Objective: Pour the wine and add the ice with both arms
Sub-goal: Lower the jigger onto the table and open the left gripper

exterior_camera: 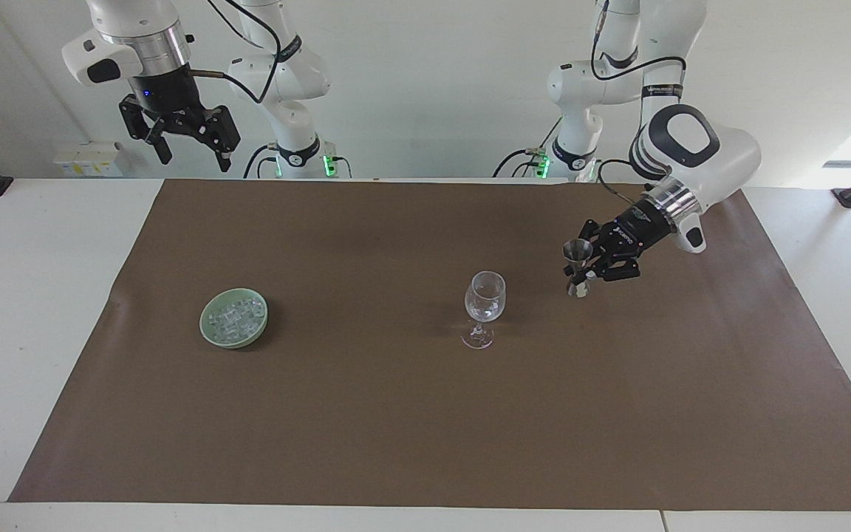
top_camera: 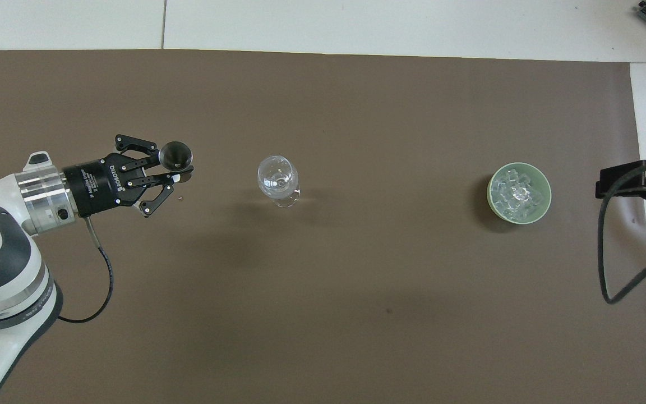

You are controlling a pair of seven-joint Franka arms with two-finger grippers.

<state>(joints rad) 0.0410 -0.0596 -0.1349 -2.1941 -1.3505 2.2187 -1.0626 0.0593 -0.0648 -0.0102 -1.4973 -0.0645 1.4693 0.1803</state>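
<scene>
Two arms are in your view, and both are out over the brown mat. Your left gripper hangs above the mat toward the left arm's end of the table, its fingers closed around the waist of a small steel jigger, which stands upright with its open cup facing up. The jigger is lifted clear of the mat and sits well apart from the wine glass. That glass stands upright near the middle of the mat. Toward the right arm's end you have a pale green bowl resting on the mat, and the ice is heaped inside it as small clear cubes. Your right gripper waits high above the right arm's end of the mat, its fingers spread wide and holding nothing.
</scene>
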